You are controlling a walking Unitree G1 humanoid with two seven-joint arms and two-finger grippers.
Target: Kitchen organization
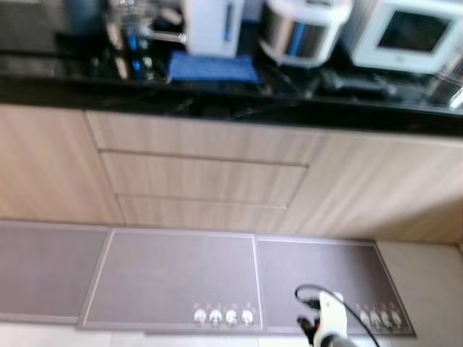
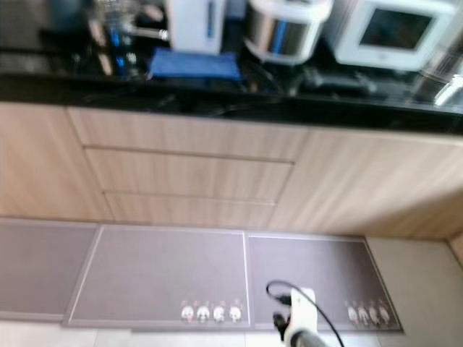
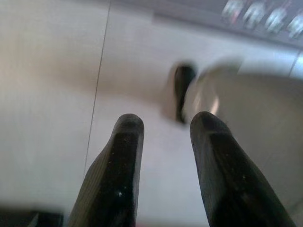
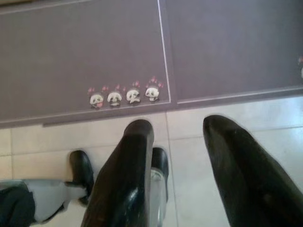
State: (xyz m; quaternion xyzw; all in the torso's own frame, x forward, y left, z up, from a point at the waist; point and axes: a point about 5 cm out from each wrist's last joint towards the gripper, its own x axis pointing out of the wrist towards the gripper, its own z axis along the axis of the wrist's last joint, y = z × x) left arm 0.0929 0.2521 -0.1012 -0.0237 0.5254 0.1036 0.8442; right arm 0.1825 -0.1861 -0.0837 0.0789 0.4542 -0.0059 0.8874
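A black countertop (image 1: 239,105) runs across the top, seen blurred. On it lie a blue cloth (image 1: 212,67), a white jug-like appliance (image 1: 212,25), a silver and white rice cooker (image 1: 300,29) and a white oven with a dark window (image 1: 412,32). Both arms hang low, far below the counter. My left gripper (image 3: 163,125) is open over pale floor tiles, nothing between its fingers. My right gripper (image 4: 177,127) is open too, above the seam between tile and mat. Part of my right arm (image 1: 329,318) with a black cable pokes in at the bottom edge.
Wood-grain drawers (image 1: 202,177) and cabinet doors face me under the counter. Grey-purple mats (image 1: 173,278) with small panda figures (image 4: 124,96) cover the floor along the cabinets. Several glassy items (image 1: 130,40) crowd the counter's left. A person's black shoes (image 4: 81,172) stand on the tiles.
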